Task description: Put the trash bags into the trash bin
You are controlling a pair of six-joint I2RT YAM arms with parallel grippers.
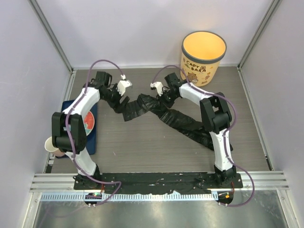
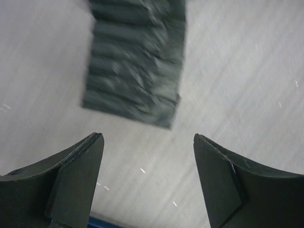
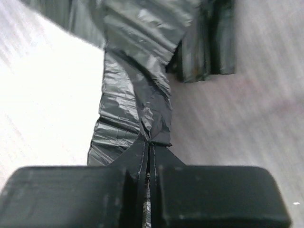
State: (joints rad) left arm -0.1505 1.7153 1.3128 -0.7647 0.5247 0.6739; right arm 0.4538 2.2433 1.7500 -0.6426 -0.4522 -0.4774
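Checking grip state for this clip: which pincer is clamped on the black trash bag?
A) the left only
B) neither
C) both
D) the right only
D: the right pincer is shut on the trash bag, while the left pincer stands open with the film lying ahead of it, ungripped.
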